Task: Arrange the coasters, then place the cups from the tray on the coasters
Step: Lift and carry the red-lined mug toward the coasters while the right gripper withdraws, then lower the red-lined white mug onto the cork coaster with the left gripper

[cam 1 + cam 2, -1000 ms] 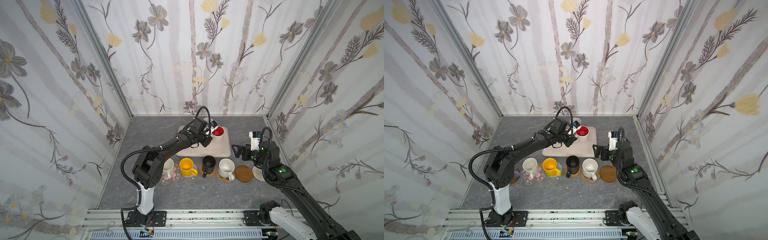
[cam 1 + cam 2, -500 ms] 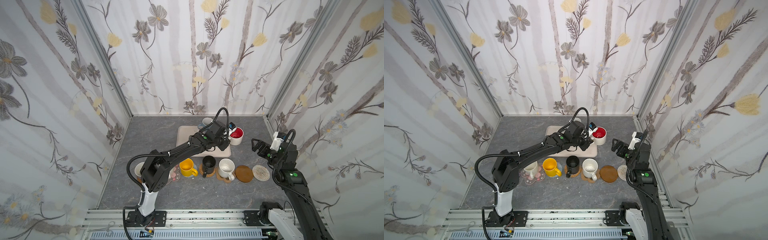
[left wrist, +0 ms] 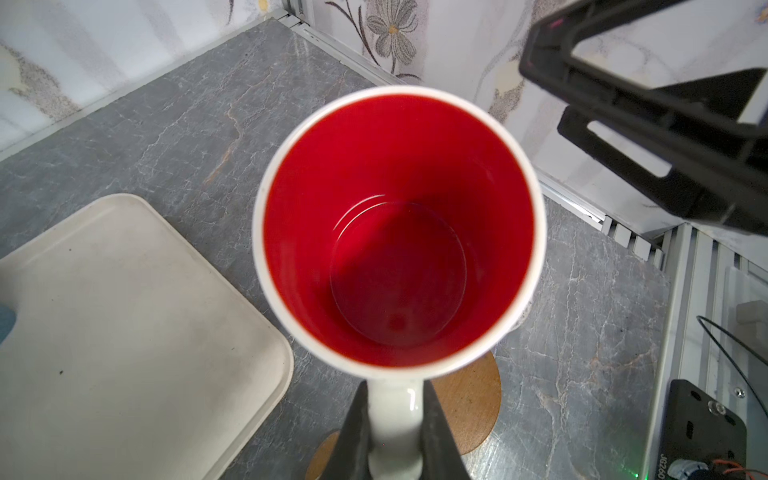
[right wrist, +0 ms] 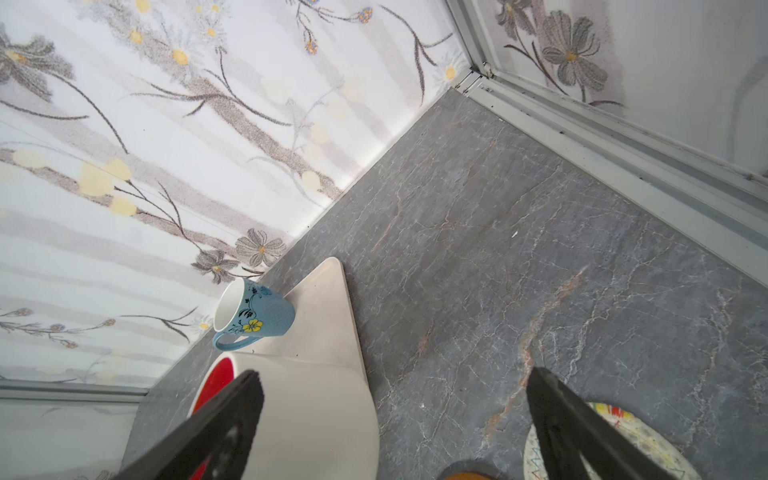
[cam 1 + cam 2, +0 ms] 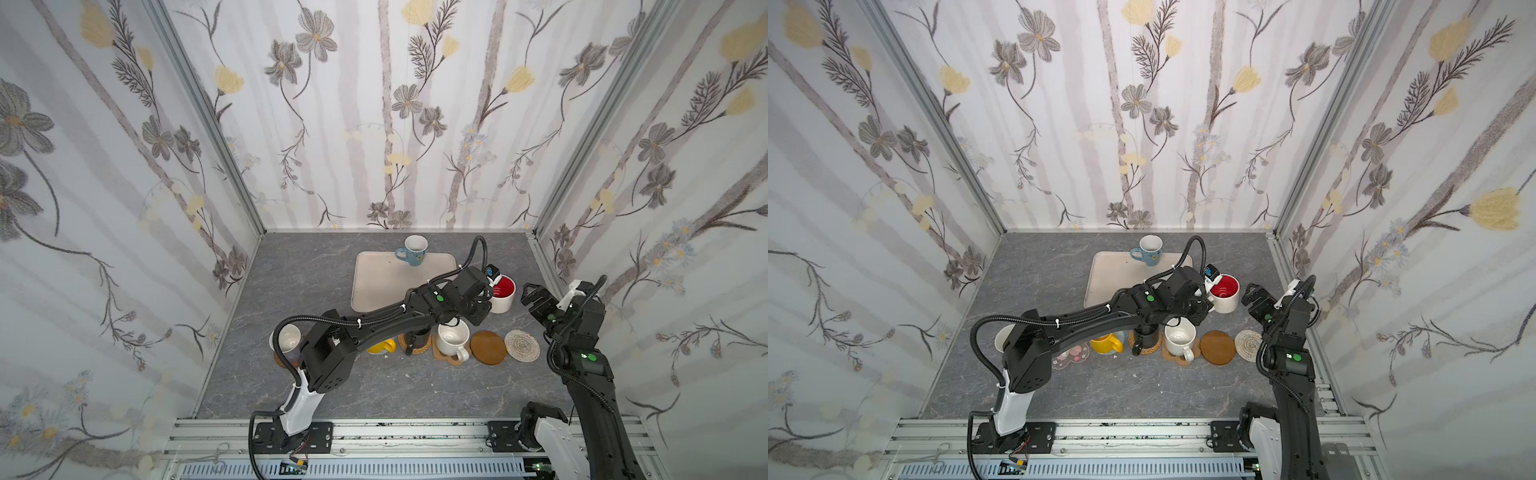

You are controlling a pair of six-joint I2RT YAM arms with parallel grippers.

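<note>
My left gripper [image 3: 395, 415] is shut on the handle of the white cup with the red inside [image 3: 399, 228]. In both top views this cup [image 5: 503, 294] [image 5: 1225, 291] hangs upright just right of the cream tray [image 5: 374, 282] [image 5: 1104, 278], beyond a bare brown wooden coaster [image 5: 489, 347] [image 3: 469, 403]. My right gripper [image 5: 530, 295] [image 4: 392, 374] stands open beside the cup, holding nothing, above a bare white woven coaster [image 5: 522, 345] [image 4: 648, 440]. A blue patterned cup [image 5: 414, 249] [image 4: 257, 316] stands at the tray's far edge.
A row near the front holds a cream cup [image 5: 284, 337], a pink blossom coaster [image 5: 1073, 355], a yellow cup [image 5: 1106, 344], a black cup [image 5: 1144, 334] on a rattan coaster, and a white cup [image 5: 452, 338] on a brown coaster. Flowered walls enclose the grey floor.
My left arm has carried the red-inside cup rightwards off the tray. My right arm has drawn back to the right and stayed open.
</note>
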